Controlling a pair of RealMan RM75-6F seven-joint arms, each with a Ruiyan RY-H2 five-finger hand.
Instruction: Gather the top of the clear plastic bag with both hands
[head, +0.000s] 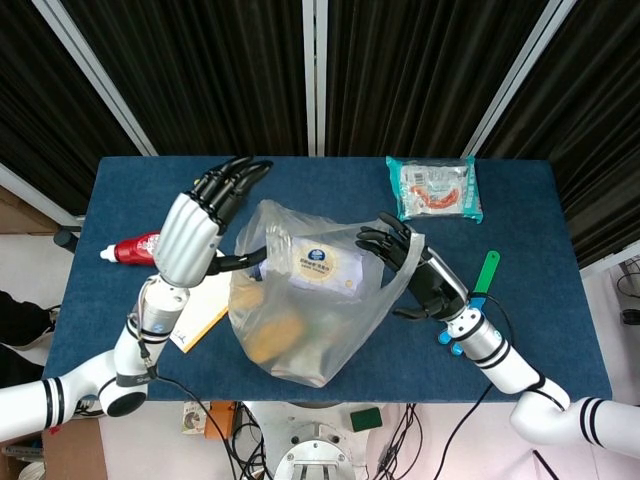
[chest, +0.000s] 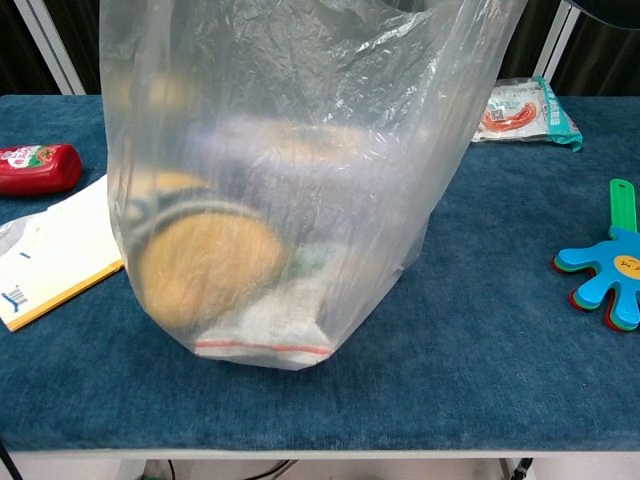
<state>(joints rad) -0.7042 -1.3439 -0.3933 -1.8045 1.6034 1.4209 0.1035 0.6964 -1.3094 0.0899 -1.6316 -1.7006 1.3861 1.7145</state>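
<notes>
the bag (head: 305, 310) is thin, soft, slippery film that likely crumples easily; best taken at its loose rim on both sides. clear and wrinkled, it stands at the centre of the desk (head: 560, 300), weighted by a soft pack of wipes or tissues and something round and orange. the left robot hand (head: 200, 225) hovers spread wide at the rim's left; the right robot hand (head: 410, 262) is open, with the right edge looped over it.

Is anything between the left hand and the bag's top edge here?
Nothing visible. In the head view the left hand hangs open just left of the bag, its thumb near the rim, with no object between. The right hand is already at the bag's right edge.
</notes>
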